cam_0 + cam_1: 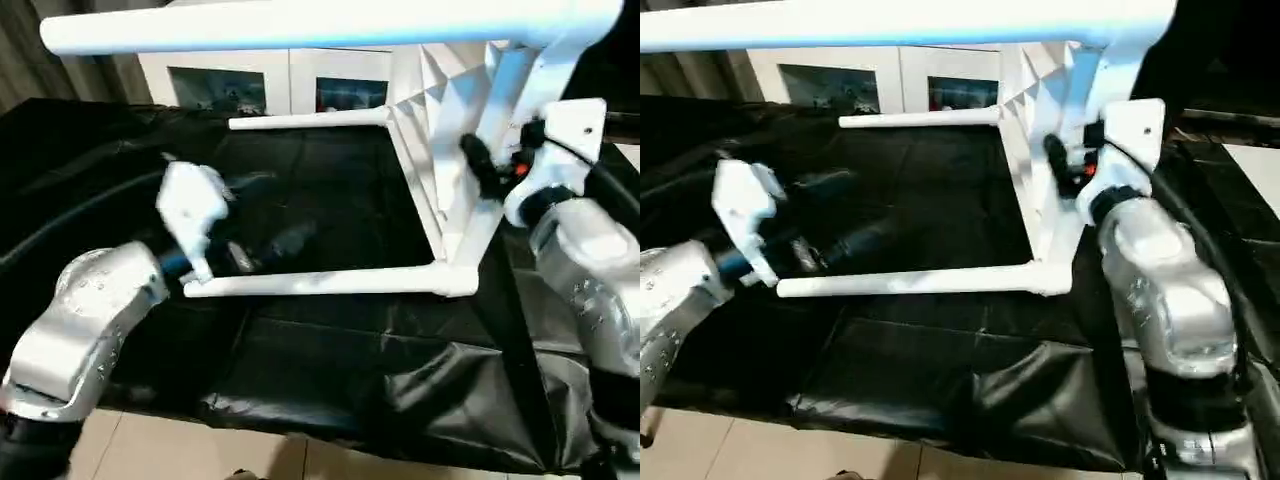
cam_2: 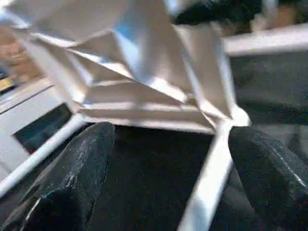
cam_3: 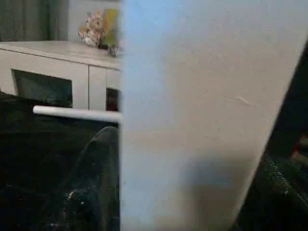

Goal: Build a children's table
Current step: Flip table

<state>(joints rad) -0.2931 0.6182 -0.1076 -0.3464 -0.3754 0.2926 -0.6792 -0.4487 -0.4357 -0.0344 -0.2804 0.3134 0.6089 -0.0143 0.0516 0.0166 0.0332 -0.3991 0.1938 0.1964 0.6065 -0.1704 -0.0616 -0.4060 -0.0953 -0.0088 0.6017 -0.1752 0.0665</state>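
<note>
Three legs are showing on the children's table (image 1: pixel 440 150), which is lying tipped on its side over a table draped in black cloth (image 1: pixel 330 380), its ribbed underside facing the robot's left. Behind it, a white cabinet with glass doors (image 1: pixel 260 85) is standing against the wall, with small toys (image 3: pixel 98 33) sitting on top. The right gripper (image 1: pixel 490 165) is reaching up to the tabletop's edge, its fingers straddling it. The left gripper (image 2: pixel 168 173) is hovering spread wide near the lowest leg (image 1: pixel 320 284), gripping nothing. No writing is readable.
</note>
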